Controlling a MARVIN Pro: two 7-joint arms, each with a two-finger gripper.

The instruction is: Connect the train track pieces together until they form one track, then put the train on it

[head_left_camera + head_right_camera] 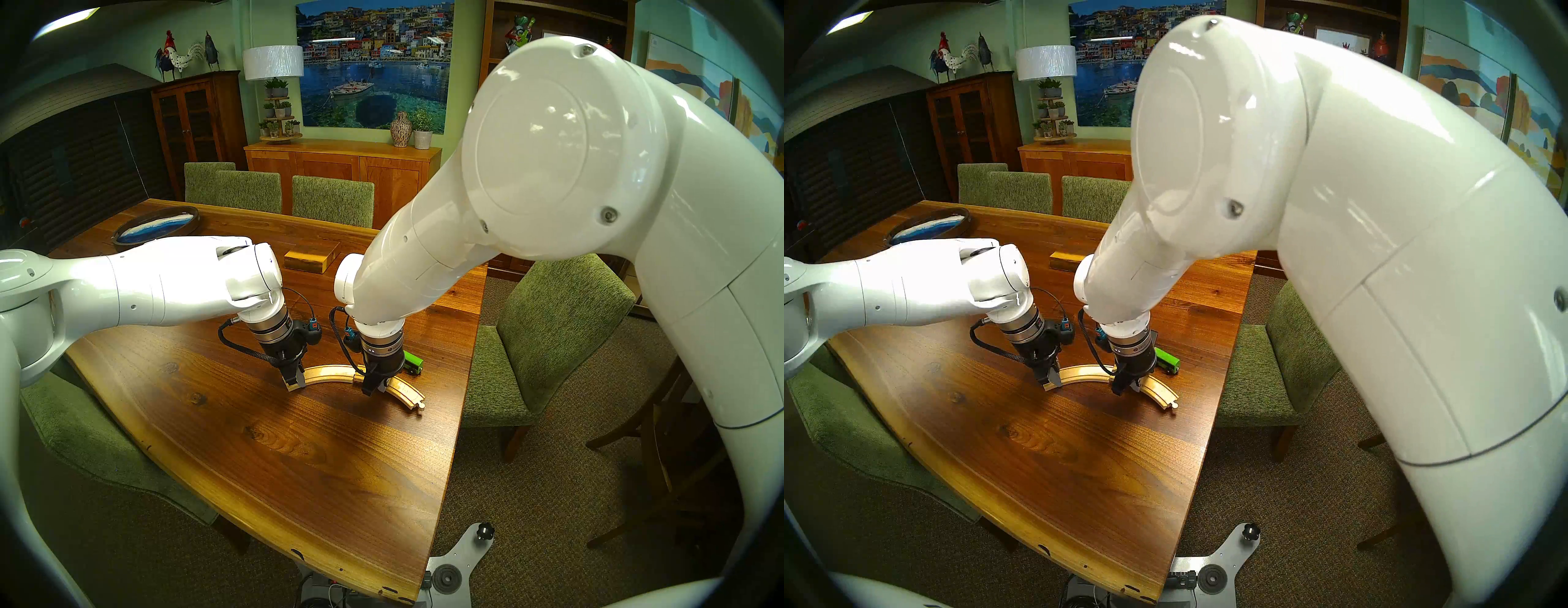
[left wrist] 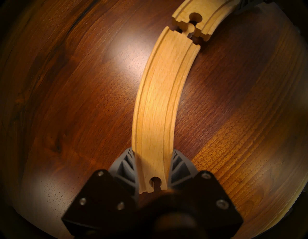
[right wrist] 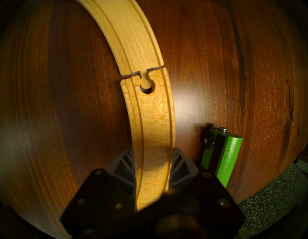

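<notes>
Two pale grooved train track pieces lie end to end in an arc on the table. My left gripper [image 1: 295,382] [image 2: 152,155] is shut on the socket end of the left piece [image 1: 329,373] [image 2: 158,100]. Across the right piece [image 1: 407,392] [image 3: 155,116], near its middle, my right gripper [image 1: 375,388] [image 3: 153,155] is shut. The left piece's peg is lined up with the right piece's socket but not yet seated in it, with a thin gap showing at the joint. The green train [image 1: 413,361] [image 3: 223,155] rests on the table just behind the right gripper, apart from the track.
A rectangular wooden box [image 1: 312,257] lies farther back on the table [image 1: 254,446]. A round dark tray [image 1: 157,225] sits at the far left. Green chairs [image 1: 551,339] surround the table, and its right edge runs close to the train.
</notes>
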